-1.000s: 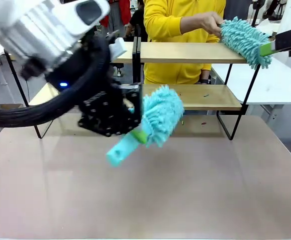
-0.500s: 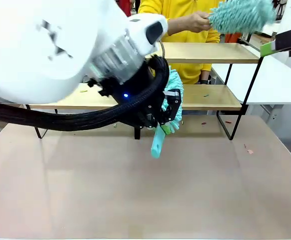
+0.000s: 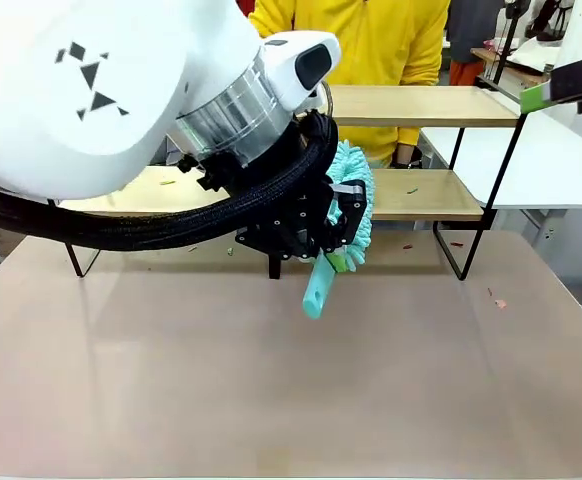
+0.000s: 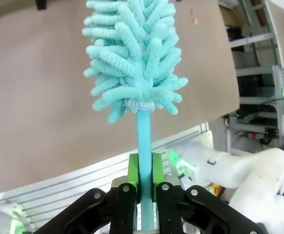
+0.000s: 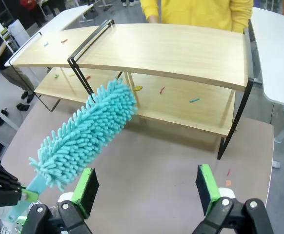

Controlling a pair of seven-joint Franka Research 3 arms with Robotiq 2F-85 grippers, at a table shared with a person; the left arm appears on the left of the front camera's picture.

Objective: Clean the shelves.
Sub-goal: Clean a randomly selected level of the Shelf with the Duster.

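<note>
The left arm is seen reaching across the middle, its wrist bent down before the shelves (image 3: 421, 105), which stand at the far side of the table (image 3: 271, 400). The left gripper (image 4: 144, 168) is clamped on the handle of a teal duster (image 4: 132, 58), the head being held near the central upright. The right gripper (image 5: 147, 187) is held above the table, spread wide around nothing. Bare tabletop lies before the rack's front edge; small scraps (image 5: 194, 100) are seen on the boards.

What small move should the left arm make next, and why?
Probably ease the duster forward onto the lower board and sweep it sideways. The left gripper is shut on its handle, the fluffy head sits close to the front of the shelves near the central upright, and small coloured scraps lie on that board.
</note>
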